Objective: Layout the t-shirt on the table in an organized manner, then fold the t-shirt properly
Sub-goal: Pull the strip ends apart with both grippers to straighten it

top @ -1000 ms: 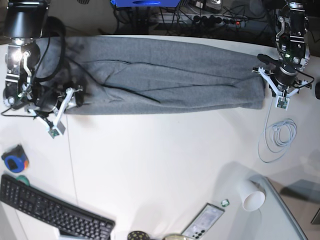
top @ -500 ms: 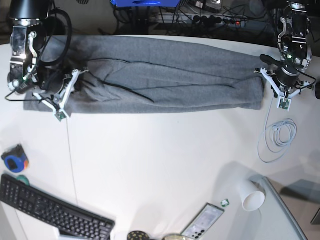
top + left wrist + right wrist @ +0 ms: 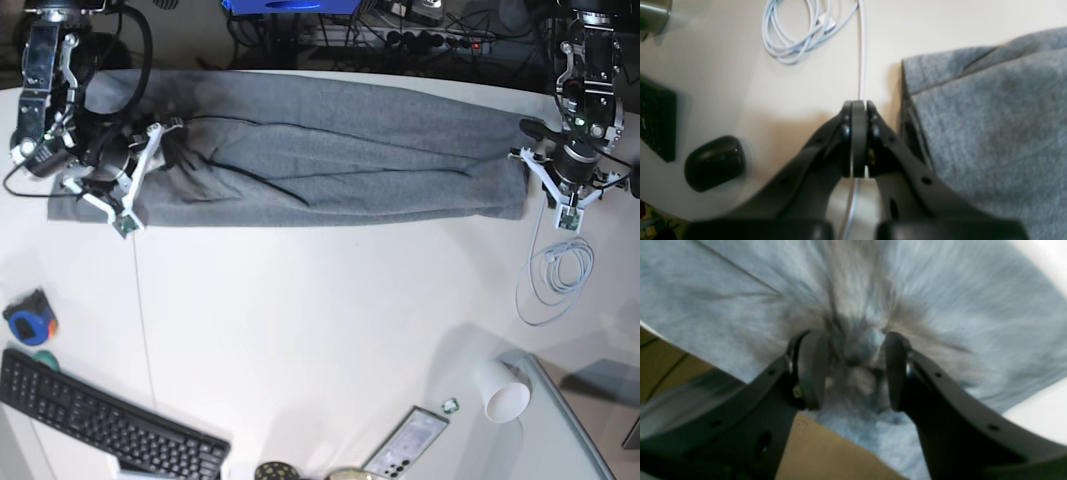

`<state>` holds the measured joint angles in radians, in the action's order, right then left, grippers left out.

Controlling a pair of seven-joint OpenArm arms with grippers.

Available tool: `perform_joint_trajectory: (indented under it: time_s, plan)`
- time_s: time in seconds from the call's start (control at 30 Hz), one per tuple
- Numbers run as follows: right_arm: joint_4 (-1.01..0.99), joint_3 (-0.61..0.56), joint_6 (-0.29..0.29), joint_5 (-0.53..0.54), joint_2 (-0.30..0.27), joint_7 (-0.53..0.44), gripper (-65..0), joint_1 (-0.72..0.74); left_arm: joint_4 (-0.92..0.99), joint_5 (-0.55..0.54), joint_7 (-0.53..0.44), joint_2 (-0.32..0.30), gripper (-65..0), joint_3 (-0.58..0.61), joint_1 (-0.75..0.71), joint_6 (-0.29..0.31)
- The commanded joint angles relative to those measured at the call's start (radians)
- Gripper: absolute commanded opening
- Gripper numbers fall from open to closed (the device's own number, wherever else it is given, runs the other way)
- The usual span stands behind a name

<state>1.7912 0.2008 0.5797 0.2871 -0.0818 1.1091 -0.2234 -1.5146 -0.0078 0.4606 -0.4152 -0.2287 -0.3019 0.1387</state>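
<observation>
A: Start at the fingers. What is the right gripper (image 3: 853, 370) doing?

B: Its fingers (image 3: 808, 370) stand partly apart with a bunch of grey cloth gathered between them. The view is blurred, so I cannot tell whether they pinch it or have let go.

A: And what changed?

B: A second ago that gripper sat lower, at the shirt's near corner. Now it is further up over the shirt's end, and the cloth there is rumpled. I judge it is tugging that end to spread it.

A: The left gripper (image 3: 858, 140)?

B: Clenched on nothing, just beside the shirt's other end, above a white cable (image 3: 796, 30).

A: The t-shirt (image 3: 330, 150)?

B: A long band across the far side of the table (image 3: 330, 330), not yet folded properly.
</observation>
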Motion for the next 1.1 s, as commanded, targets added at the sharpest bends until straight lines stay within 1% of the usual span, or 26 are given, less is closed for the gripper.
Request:
perform_joint_trajectory:
  time_s: [0.0, 0.07, 0.13, 0.17, 0.2, 0.3, 0.33, 0.4, 0.53, 0.6, 0.67, 0.77, 0.83, 0.9, 0.93, 1.07]
  plan:
    - [0.051, 0.004, 0.001, 0.014, -0.006, -0.016, -37.8, 0.006, -0.027, -0.001, -0.016, -0.003, -65.0, -0.008, 0.008, -0.009]
    - [0.068, 0.022, 0.001, 0.011, -0.006, -0.042, -38.0, 0.012, -0.037, -0.001, -0.016, 0.019, -65.0, -0.010, 0.010, -0.009]
    - [-0.006, 0.072, 0.001, 0.008, -0.006, -0.125, -38.4, 0.043, -0.063, -0.002, -0.013, 0.045, -65.0, -0.010, 0.007, -0.009]
    - [-0.067, 0.091, 0.001, 0.008, -0.013, -0.168, -40.5, 0.057, -0.082, -0.002, -0.012, 0.068, -65.0, -0.010, 0.004, -0.009]
    - [-0.132, 0.114, 0.001, 0.008, -0.016, -0.203, -44.9, 0.071, -0.097, -0.002, -0.010, 0.086, -65.0, -0.010, 0.000, -0.009]
    - [-0.294, 0.151, 0.001, 0.008, -0.059, -0.272, -64.5, 0.111, -0.094, 0.001, -0.010, 0.120, -65.0, -0.007, 0.002, -0.009]
    - [-0.340, 0.153, 0.001, 0.008, -0.072, -0.287, -65.0, 0.123, -0.074, 0.001, -0.013, 0.121, -65.0, -0.005, 0.004, -0.009]
    - [-0.439, 0.157, 0.001, 0.008, -0.094, -0.332, -62.6, 0.147, -0.030, 0.001, -0.016, 0.117, -65.0, 0.001, 0.008, -0.009]
    - [-0.589, 0.153, 0.000, 0.008, -0.148, -0.429, -62.4, 0.186, 0.009, 0.012, -0.016, 0.112, -65.0, -0.005, 0.008, -0.007]
    - [-0.649, 0.148, 0.000, 0.008, -0.169, -0.453, -62.4, 0.204, 0.032, 0.012, -0.016, 0.089, -65.0, -0.004, 0.010, -0.007]
    - [-0.709, 0.148, 0.000, 0.007, -0.180, -0.473, -62.4, 0.226, 0.084, 0.007, -0.018, 0.074, -65.0, 0.002, 0.039, -0.007]
    - [-0.795, 0.147, 0.000, 0.007, -0.197, -0.505, -62.4, 0.264, 0.184, 0.012, -0.018, 0.074, -65.0, 0.001, 0.102, -0.007]
    - [-0.848, 0.139, 0.000, 0.007, -0.206, -0.530, -62.4, 0.287, 0.216, 0.012, -0.018, 0.074, -65.0, 0.002, 0.134, -0.007]
    - [-0.888, 0.111, 0.000, 0.007, -0.209, -0.550, -62.4, 0.310, 0.230, 0.012, -0.018, 0.074, -65.0, 0.004, 0.158, -0.007]
    - [-0.894, 0.099, 0.000, 0.007, -0.220, -0.553, -62.4, 0.315, 0.231, 0.012, -0.018, 0.074, -65.0, 0.004, 0.174, -0.007]
    - [-0.859, 0.084, 0.000, 0.010, -0.223, -0.553, -62.4, 0.315, 0.185, 0.001, -0.007, 0.075, -65.0, 0.004, 0.200, -0.007]
